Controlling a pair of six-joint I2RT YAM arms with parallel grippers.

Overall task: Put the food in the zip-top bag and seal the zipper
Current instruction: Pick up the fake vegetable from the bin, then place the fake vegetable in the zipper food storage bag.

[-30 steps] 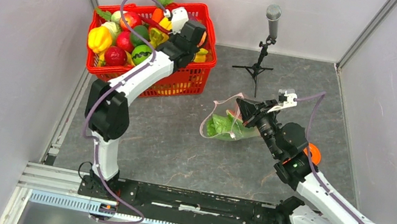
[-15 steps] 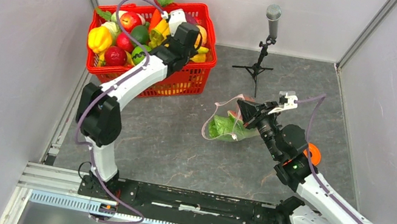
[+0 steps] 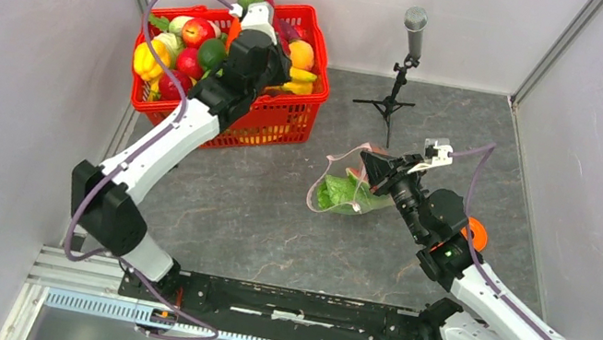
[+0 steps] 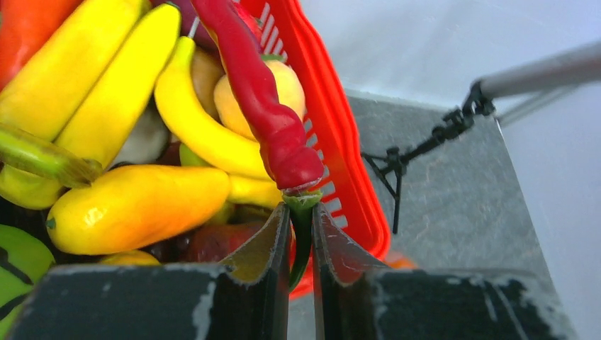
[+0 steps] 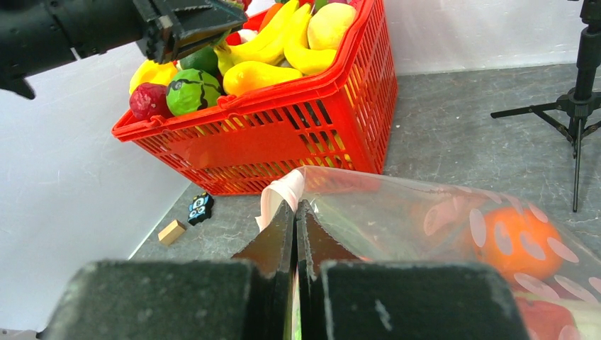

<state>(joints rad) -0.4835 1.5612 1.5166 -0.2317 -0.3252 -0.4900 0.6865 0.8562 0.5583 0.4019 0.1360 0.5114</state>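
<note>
While left gripper [image 4: 300,241] clamps red chili [image 4: 259,92] by its green stem, long axis up-frame over red basket [image 3: 273,123], zip-top bag [image 3: 341,182] lies down-right of it, rim pinched in closed right gripper [image 3: 368,163].

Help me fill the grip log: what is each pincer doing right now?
Left pincer: closed on the green stem of the chili.
Right pincer: closed on the rim of the bag.

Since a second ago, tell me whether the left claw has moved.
Yes. The left claw rose over the red basket, lifting the chili.
</note>
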